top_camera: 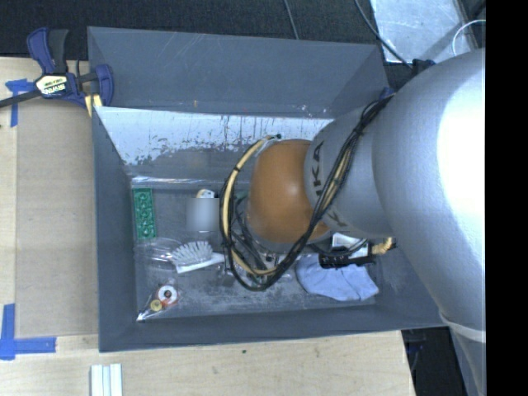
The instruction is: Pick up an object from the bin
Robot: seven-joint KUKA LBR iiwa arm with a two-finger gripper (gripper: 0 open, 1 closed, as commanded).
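Over the middle of the grey bin [115,246], toward its near edge, the arm [429,188] reaches in from the right and bends down. Its orange cover [279,192] and looped cables [233,221] hide most of what lies beneath. The gripper [246,271] sits low under that cover, close to the bin floor; whether it is open or closed cannot be told, nor whether it has hold of anything. Just to its left lies a white brush [195,256]. Past the brush, toward the far wall, stands a pale cylinder [202,211]. A green strip [143,213] with a row of holes lies along the left wall, and a small orange and white ring [165,295] rests by the near left corner. To the right of the gripper, near the near edge, lies a crumpled blue cloth [338,280], its top tucked under the cables. The brush and the cloth are nearest the gripper; which one it is over cannot be told
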